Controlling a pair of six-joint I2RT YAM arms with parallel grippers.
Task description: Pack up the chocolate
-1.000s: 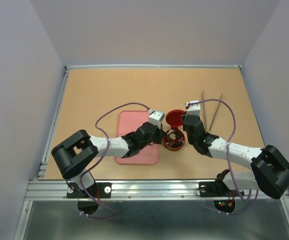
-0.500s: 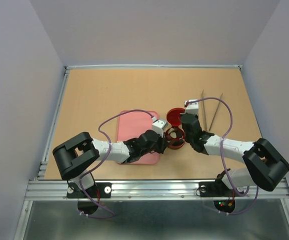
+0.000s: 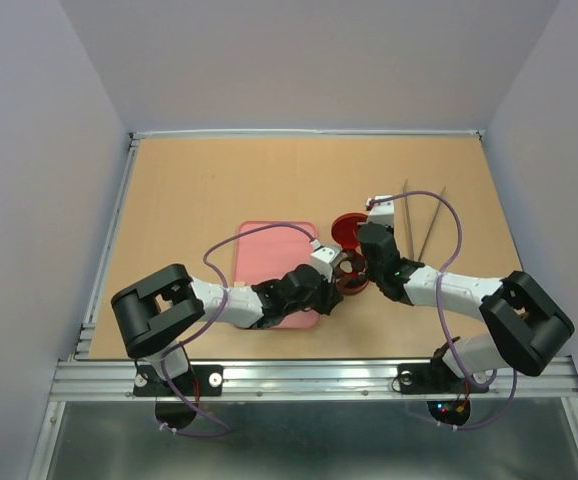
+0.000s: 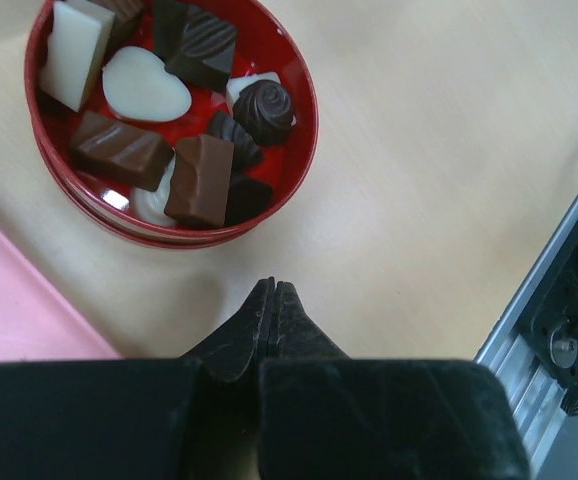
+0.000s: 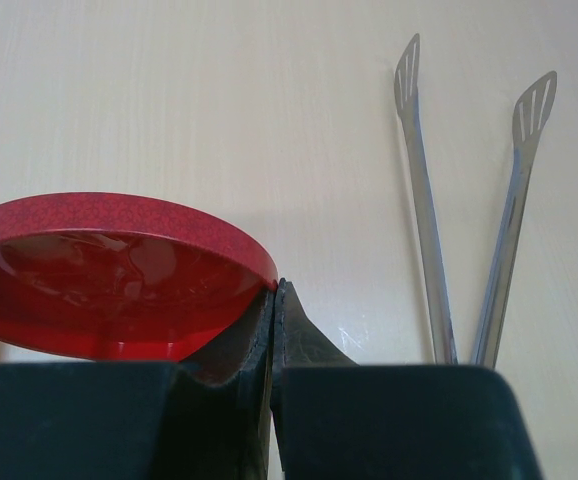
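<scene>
The chocolate (image 4: pixel 204 180), several dark brown and cream-white pieces, lies in the open round red tin (image 4: pixel 304 110), which also shows in the top view (image 3: pixel 352 272). My left gripper (image 4: pixel 273 290) is shut and empty, its tips just short of the tin's near rim; in the top view it (image 3: pixel 331 272) sits at the tin's left side. My right gripper (image 5: pixel 277 290) is shut on the rim of the red lid (image 5: pixel 109 270), one finger inside and one outside. The lid (image 3: pixel 346 228) is tilted just behind the tin.
A pink rectangular tray (image 3: pixel 269 255) lies left of the tin, partly under my left arm; its corner shows in the left wrist view (image 4: pixel 9 310). Metal tongs (image 3: pixel 424 225) lie to the right of the lid, also in the right wrist view (image 5: pixel 424 220). The table's metal front rail (image 4: pixel 559 300) is close by.
My left arm has drawn back toward the near edge, its gripper now beside the tin. My right arm has barely moved, still holding the lid.
</scene>
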